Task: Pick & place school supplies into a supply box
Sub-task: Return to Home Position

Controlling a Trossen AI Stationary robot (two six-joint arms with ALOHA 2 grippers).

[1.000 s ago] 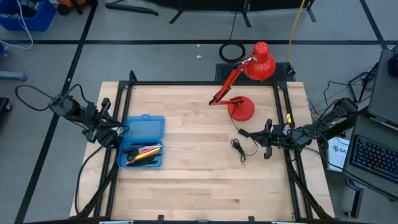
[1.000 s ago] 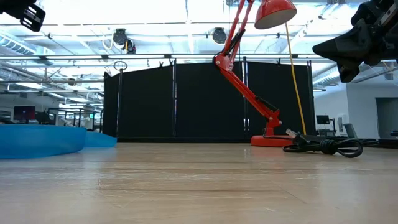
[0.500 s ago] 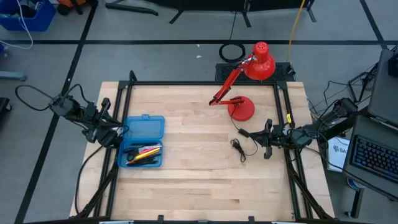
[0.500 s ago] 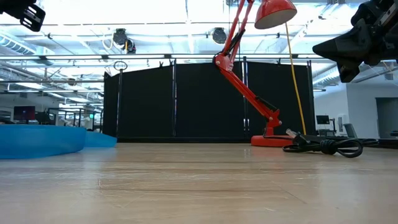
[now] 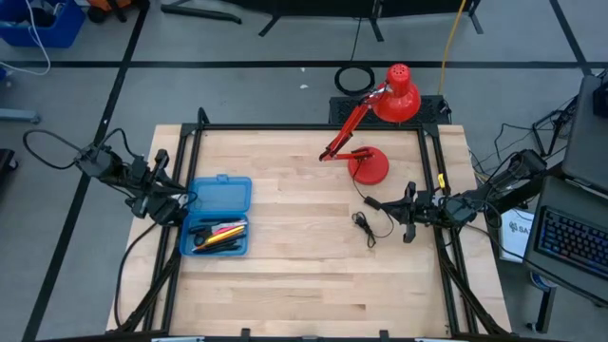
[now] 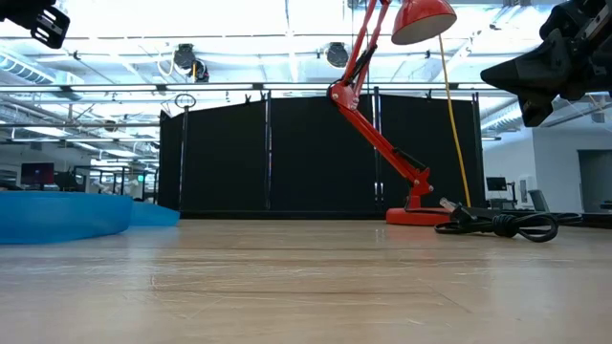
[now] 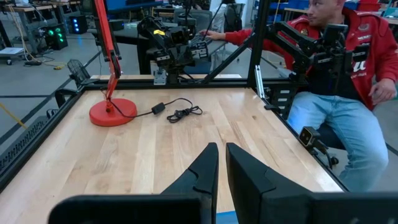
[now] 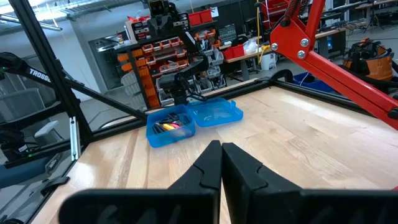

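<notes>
**Supply box** (image 5: pixel 217 218): is lying open on the left part of the table (image 5: pixel 304 271), lid folded back to the far side.

**School supplies** (image 5: pixel 219 234): are resting inside the near half of the box, heaped at slight angles. None is showing loose on the wood.

**Left gripper** (image 5: pixel 177 203): is hanging empty with fingers closed, just beside the box's left edge.

**Right gripper** (image 5: pixel 408 213): is hanging empty and closed at the right edge, near the black cable (image 5: pixel 366 221) of the red lamp (image 5: pixel 369 167).

**Risks:**
- A low swing by the left arm is likely to nudge the box.
- The right gripper could snag the cable and tug the lamp.
- The heaped pens may be blocking the lid from closing.
</notes>
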